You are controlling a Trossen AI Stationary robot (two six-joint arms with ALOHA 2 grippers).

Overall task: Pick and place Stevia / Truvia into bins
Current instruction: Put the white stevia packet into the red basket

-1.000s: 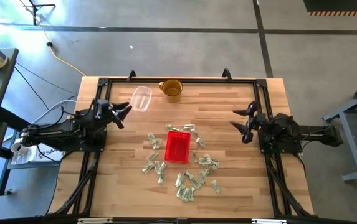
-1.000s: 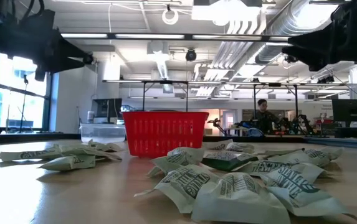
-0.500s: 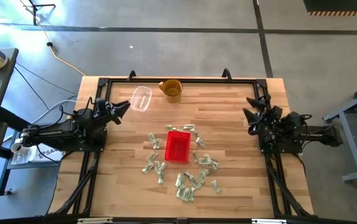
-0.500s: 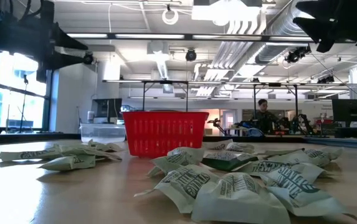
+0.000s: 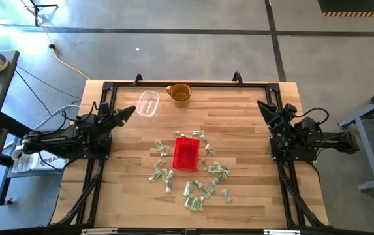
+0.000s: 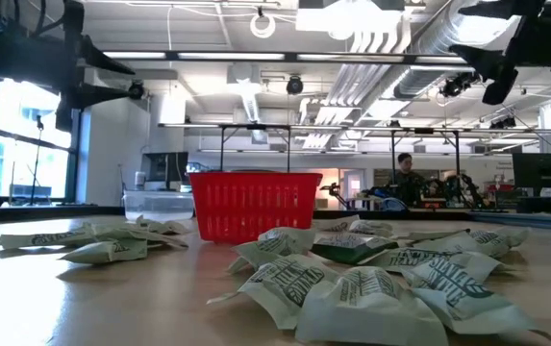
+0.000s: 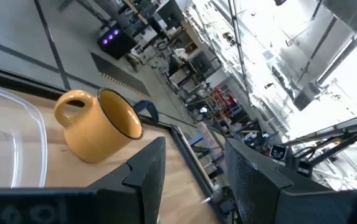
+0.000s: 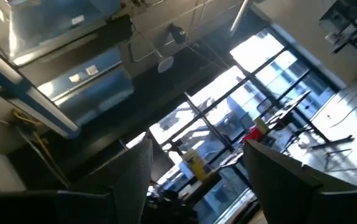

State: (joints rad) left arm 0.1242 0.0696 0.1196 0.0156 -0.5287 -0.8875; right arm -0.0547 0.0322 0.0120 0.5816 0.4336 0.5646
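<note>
Many pale green and white sweetener packets [image 5: 200, 183] lie flat on the wooden table around the red bin [image 5: 186, 154]; the low view shows them close up [image 6: 352, 288] in front of the bin [image 6: 253, 204]. My left gripper [image 5: 126, 112] is open and empty, high at the table's left side, pointing toward the far right. My right gripper [image 5: 265, 108] is open and empty, high at the table's right side, tipped up toward the ceiling. In the wrist views, a gap shows between the left fingers [image 7: 194, 180] and between the right fingers [image 8: 197, 180].
A clear plastic container [image 5: 147, 103] and a yellow-brown mug [image 5: 179, 93] stand near the table's far edge; the mug also shows in the left wrist view [image 7: 100, 124]. A black frame [image 5: 187, 85] runs round the table. A person [image 6: 406, 178] is in the room behind.
My right gripper has drawn back toward the table's right and far edge and tipped upward, away from the packets. My left gripper has risen slightly and turned to point more toward the far side. The packets and bin have not moved.
</note>
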